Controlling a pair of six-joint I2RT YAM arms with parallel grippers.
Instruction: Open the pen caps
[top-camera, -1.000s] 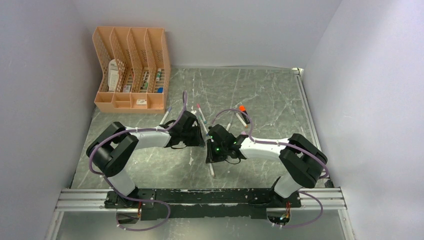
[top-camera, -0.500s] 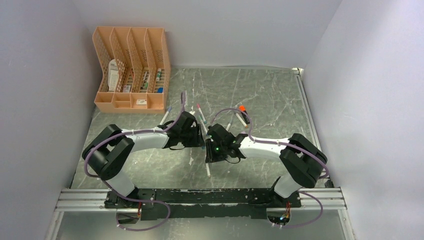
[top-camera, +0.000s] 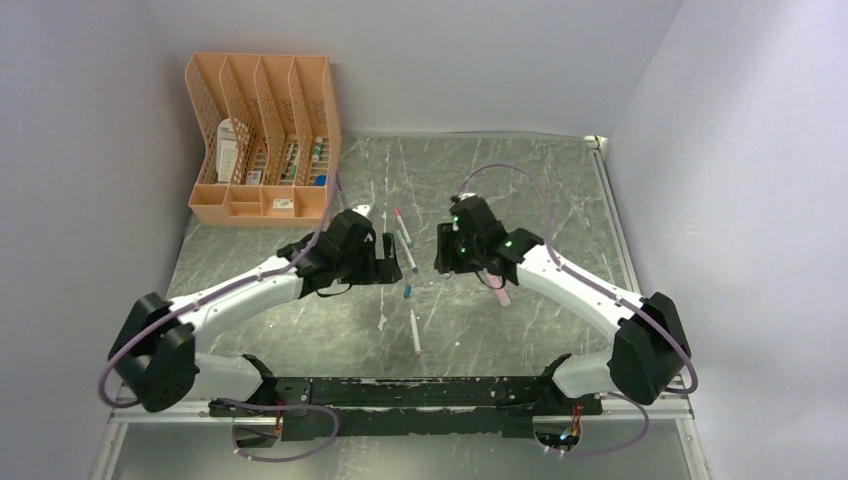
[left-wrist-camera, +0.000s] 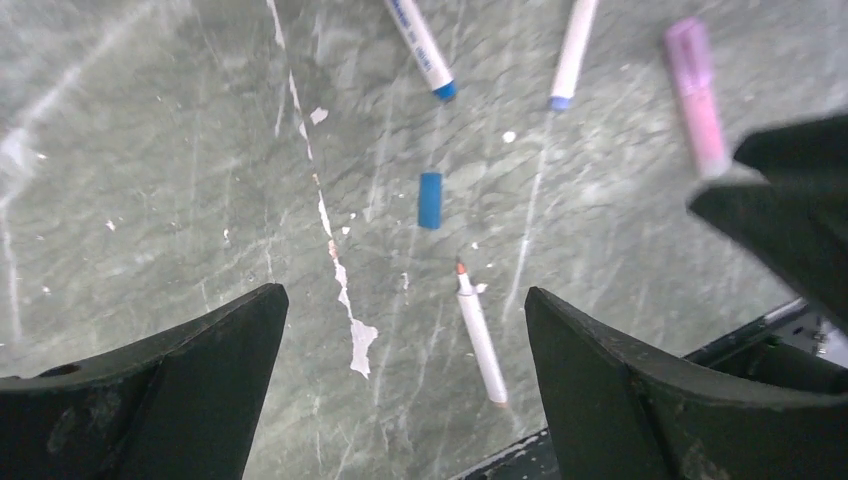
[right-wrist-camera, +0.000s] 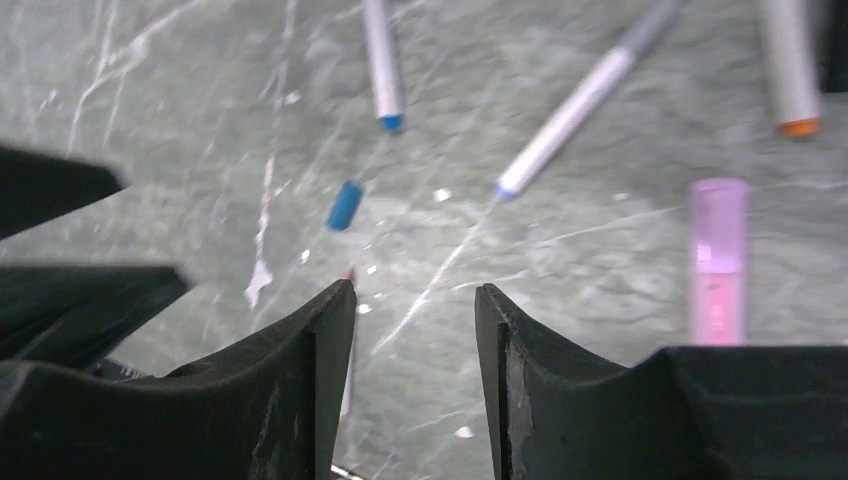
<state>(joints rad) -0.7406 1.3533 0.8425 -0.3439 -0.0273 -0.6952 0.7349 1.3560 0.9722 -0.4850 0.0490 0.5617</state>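
A loose blue pen cap (top-camera: 408, 291) (left-wrist-camera: 430, 200) (right-wrist-camera: 344, 205) lies on the marbled table between my two grippers. Just nearer lies an uncapped white pen (top-camera: 416, 332) (left-wrist-camera: 480, 345) with a red tip. My left gripper (top-camera: 390, 265) (left-wrist-camera: 403, 295) hangs above them, wide open and empty. To its right, my right gripper (top-camera: 443, 262) (right-wrist-camera: 415, 290) is open with nothing between its fingers. Two white pens with blue ends (left-wrist-camera: 420, 45) (left-wrist-camera: 572, 50) lie farther out. A pale pink-purple marker (top-camera: 497, 292) (right-wrist-camera: 717, 260) lies under the right arm.
An orange desk organizer (top-camera: 262, 140) holding small items stands at the back left. An orange-ended marker (right-wrist-camera: 790, 70) lies at the top right of the right wrist view. Grey walls close in both sides. A black rail (top-camera: 440, 392) runs along the near edge.
Both grippers opened and moved apart and back from the centre. The blue cap and the white pen they held together now lie separately on the table.
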